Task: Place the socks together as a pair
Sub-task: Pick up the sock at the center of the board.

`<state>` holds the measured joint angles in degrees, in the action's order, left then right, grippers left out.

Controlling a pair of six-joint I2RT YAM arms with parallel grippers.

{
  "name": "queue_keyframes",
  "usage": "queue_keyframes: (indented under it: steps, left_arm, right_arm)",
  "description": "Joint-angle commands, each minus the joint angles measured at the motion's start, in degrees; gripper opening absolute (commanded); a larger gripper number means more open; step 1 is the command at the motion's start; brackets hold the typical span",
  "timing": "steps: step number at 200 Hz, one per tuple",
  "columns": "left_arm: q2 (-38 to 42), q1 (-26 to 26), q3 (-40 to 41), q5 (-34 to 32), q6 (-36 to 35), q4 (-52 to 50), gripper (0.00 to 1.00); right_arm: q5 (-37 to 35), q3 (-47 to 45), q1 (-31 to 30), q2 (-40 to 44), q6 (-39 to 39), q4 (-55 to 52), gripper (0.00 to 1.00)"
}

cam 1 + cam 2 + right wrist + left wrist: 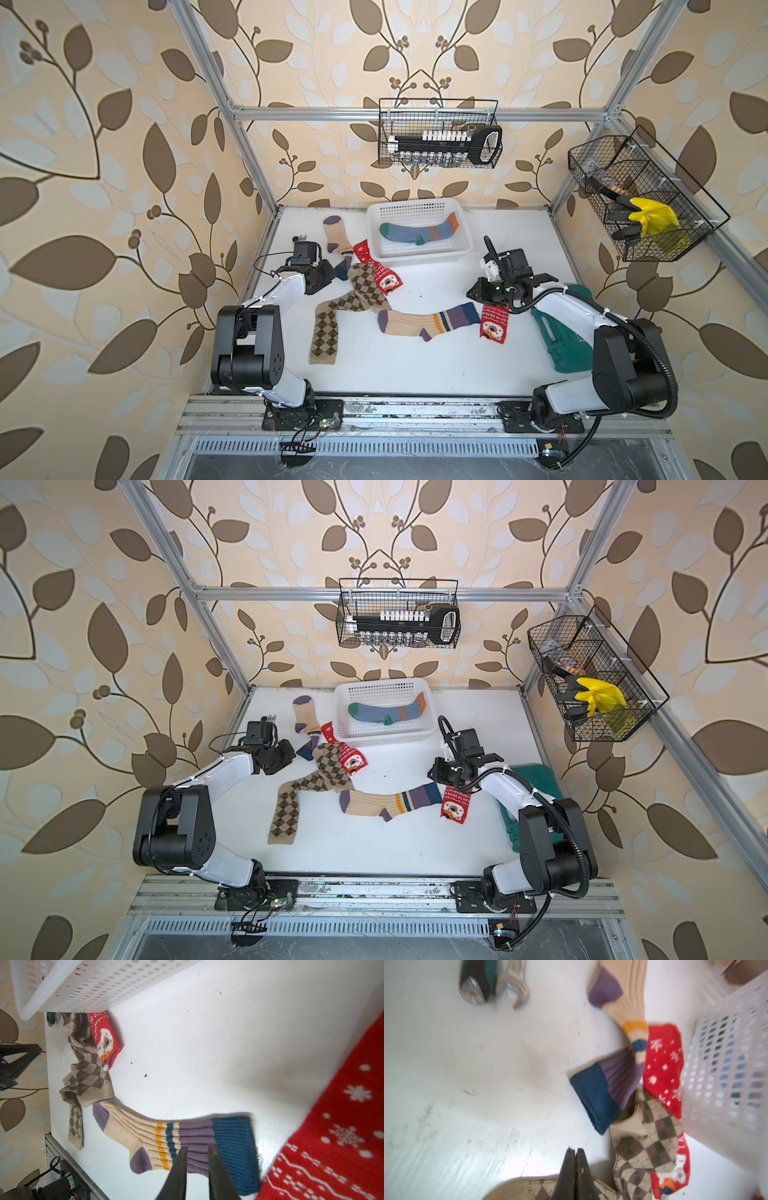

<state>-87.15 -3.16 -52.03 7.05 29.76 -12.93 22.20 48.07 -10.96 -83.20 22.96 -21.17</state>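
At the far left of the white counter, a spanner lay near the rear wall. Just in front of it, the left tool was clenched, its fingers pressed flat together with nothing between them, above the edge of an argyle sock.

To its right, the rear beige sock lay with its purple toe pointing to the back, and its blue cuff met the bunched argyle sock. The long argyle sock stretched from that heap toward the front. The rear red sock lay partly under the bunched one, its far end against the white basket.

Inside the basket lay the blue-grey sock, green toe to the left and orange cuff to the right.

Further forward, the front beige sock lay flat, its cuff just beside the front red sock. The right tool stood just behind that sock, released, with a narrow gap between its fingers and nothing in it. The green bag lay partly under the right arm.
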Motion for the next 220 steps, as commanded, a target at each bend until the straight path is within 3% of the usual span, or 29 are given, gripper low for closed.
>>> queue_keyframes:
  steps: [1,12,38,67,112,168,188,220]
  left_arm:
    - [-2.0,-0.7,-4.4,2.1,1.9,1.5,0.31]
    - [-5.0,-1.0,-7.8,4.1,2.3,0.8,0.44]
    - [-11.1,-1.0,-15.5,5.5,2.3,-0.8,0.58]
    - [-20.0,-1.0,-25.0,6.5,1.8,-4.8,0.60]
    - [-29.7,-0.2,-35.2,10.0,1.3,-8.5,0.60]
    - [-34.1,0.1,-39.3,11.7,1.3,-9.5,0.58]
    - [-35.8,0.7,-39.7,13.0,1.8,-9.0,0.52]
    - [-36.9,1.4,-40.1,13.9,2.7,-7.9,0.35]
  right_arm:
    - [1.4,-1.2,0.0,1.2,0.2,0.5,0.20]
    - [1.7,-1.2,0.0,1.1,0.2,0.7,0.22]
    - [2.1,-1.3,0.0,1.0,0.3,0.9,0.28]
    - [2.7,-1.4,-0.1,0.8,0.4,1.4,0.37]
    - [3.2,-1.1,-0.4,0.4,0.4,1.8,0.45]
    - [3.9,-0.8,-0.5,0.5,0.5,1.7,0.46]
    - [3.9,-0.7,-0.4,0.6,0.4,1.8,0.46]
    - [3.9,-1.1,-0.4,0.9,0.3,1.8,0.43]
